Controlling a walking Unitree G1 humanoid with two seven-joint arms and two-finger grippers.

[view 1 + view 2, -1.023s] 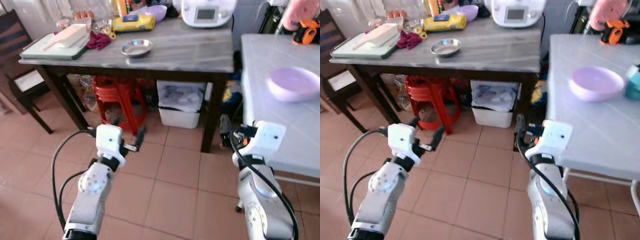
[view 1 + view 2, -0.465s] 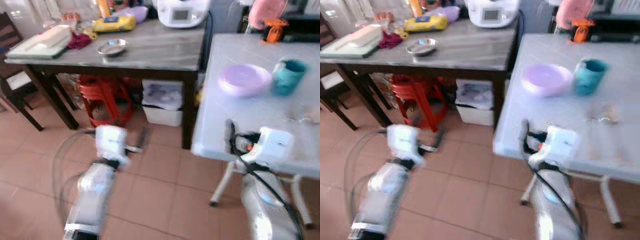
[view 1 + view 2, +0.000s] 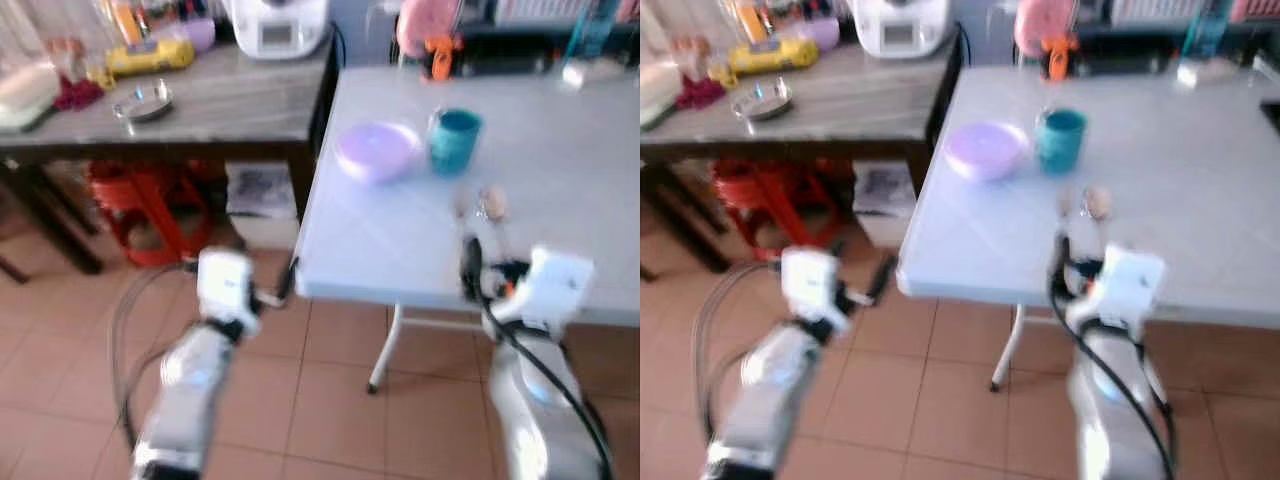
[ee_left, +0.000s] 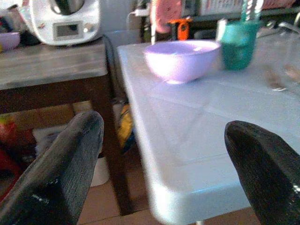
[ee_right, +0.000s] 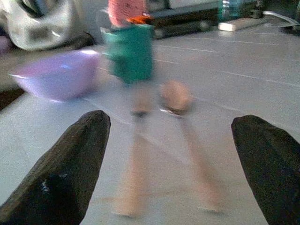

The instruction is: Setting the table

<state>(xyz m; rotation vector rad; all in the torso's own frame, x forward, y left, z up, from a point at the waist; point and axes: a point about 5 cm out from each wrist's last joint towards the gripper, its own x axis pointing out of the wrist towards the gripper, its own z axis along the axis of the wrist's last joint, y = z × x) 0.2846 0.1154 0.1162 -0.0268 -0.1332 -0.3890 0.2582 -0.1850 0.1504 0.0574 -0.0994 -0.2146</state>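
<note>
On the white plastic table, a lilac bowl, teal mug and two metal utensils lie unarranged; both the left claw and right claw hang released and empty at its near edge, so the approach step appears in hand, with a grasp of the utensils likely next.

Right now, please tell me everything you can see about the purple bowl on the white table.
The purple bowl is a pale lilac, round, smooth bowl that looks like plastic. It stands upright on a small foot on the white table, near the table's corner closest to the grey table. A teal cup stands close beside it; whether they touch is unclear. The left wrist view shows its outside as plain. Its inside is not clearly seen. No pincer touches it.
</note>
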